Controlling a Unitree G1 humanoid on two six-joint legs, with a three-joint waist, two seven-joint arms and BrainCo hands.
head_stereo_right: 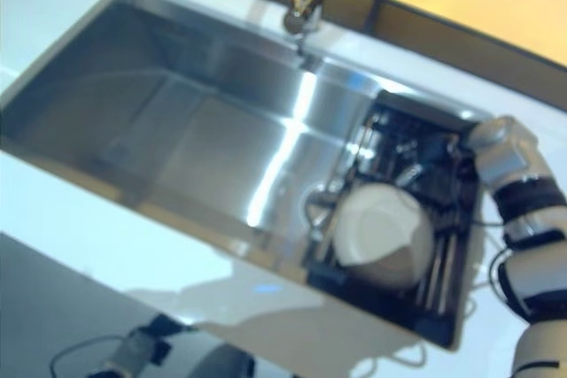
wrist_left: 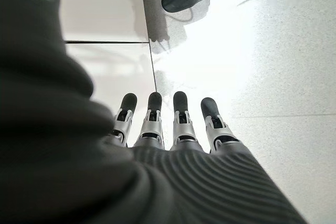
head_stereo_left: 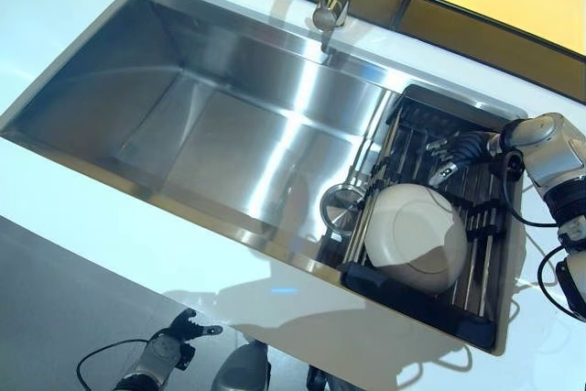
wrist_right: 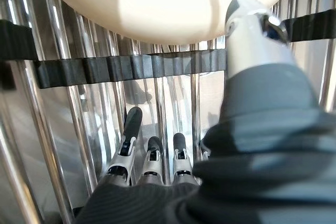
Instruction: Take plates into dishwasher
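Right hand [head_stereo_left: 462, 155] reaches over rack [head_stereo_left: 485, 318], fingers relaxed and spread, just beside plate [head_stereo_left: 417, 237] at its 1 o'clock. Plate lies on rack in sink [head_stereo_left: 229, 125]. Left hand [head_stereo_left: 174, 341] hangs low, fingers straight, empty.

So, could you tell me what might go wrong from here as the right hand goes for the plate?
1. The plate lies upside down on the metal bars of the drying rack, so straight fingers may slide off its smooth dome.
2. The right hand sits open beside the plate's rim; a push could shove the plate toward the sink.
3. The left hand hangs in front of the counter, too far to help.
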